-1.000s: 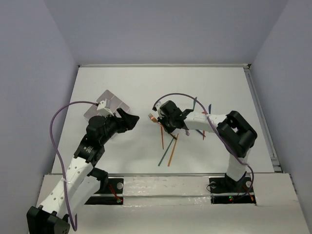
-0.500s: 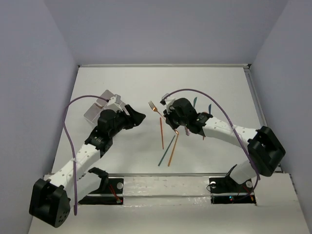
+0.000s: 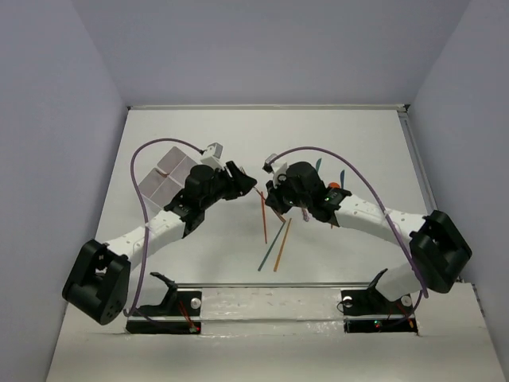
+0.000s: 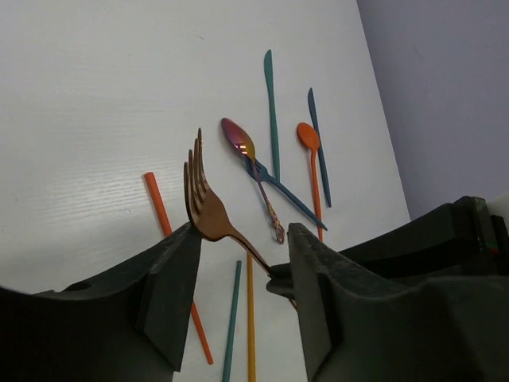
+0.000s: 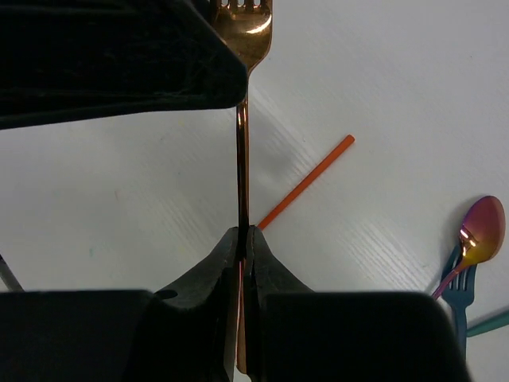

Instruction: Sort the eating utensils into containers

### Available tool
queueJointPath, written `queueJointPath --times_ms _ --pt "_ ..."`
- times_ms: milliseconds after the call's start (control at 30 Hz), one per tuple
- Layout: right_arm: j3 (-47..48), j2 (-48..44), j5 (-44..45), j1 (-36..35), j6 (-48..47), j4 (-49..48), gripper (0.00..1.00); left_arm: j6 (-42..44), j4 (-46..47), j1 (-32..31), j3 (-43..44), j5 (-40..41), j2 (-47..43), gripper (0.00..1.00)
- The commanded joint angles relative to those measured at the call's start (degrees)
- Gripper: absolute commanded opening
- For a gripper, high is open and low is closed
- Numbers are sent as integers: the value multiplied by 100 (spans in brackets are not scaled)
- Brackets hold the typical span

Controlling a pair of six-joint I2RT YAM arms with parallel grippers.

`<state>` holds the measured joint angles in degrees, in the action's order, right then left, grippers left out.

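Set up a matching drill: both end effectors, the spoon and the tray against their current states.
Things:
1. right end effector
2. left end effector
3. spoon
4. tray

States:
A. open, flanking the copper fork at its head
B. lying against a blue fork
C. shut on the copper fork's handle
D. resting on the table beyond the left arm

Pairs: 1-C, 2-A, 3-B, 4-D

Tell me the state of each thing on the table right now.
right tool, shut on the fork's handle
fork, held above the table
left tool, open around the fork's head
spoon, lying on the table, overlapping a blue fork
tray, flat on the table, contents unclear
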<state>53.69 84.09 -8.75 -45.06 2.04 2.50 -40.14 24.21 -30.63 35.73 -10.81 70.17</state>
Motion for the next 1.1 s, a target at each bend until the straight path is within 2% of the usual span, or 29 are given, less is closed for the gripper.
queueJointPath --times_ms 0,100,133,167,267,367,467,600,700,800,833,967,1067 --pt "-87 -297 -223 6 94 -470 7 94 550 -74 391 412 189 50" --pt "-113 -359 -249 6 103 -523 7 155 480 -127 497 588 304 43" --pt "-122 -376 -284 6 112 -523 7 173 454 -127 532 658 322 38" --pt "-122 -376 -285 6 121 -514 7 191 453 -127 532 702 313 26" --pt "-122 -385 -285 6 130 -531 7 243 462 -127 532 948 216 10" --pt "-157 -411 -390 6 147 -566 7 366 392 -127 602 1300 164 6" --pt "-175 -481 -408 6 165 -610 7 489 208 -127 760 1432 129 6" --pt "-245 -543 -382 6 270 -742 32 709 -143 -127 980 1739 -100 6" --pt "-429 -718 -154 6 384 -1005 58 990 -548 -127 1217 2187 -381 6" --pt "-578 -956 240 6 533 -1268 70 1349 -943 -75 1584 2618 -609 6" --pt "-675 -1009 373 6 560 -1331 73 1455 -1205 13 1708 2854 -645 6" --pt "-860 -1193 813 6 692 -1603 73 1983 -1848 364 2550 3444 -707 6" --pt "-913 -1141 1119 6 727 -1709 73 2431 -2261 960 3008 3945 -593 6"
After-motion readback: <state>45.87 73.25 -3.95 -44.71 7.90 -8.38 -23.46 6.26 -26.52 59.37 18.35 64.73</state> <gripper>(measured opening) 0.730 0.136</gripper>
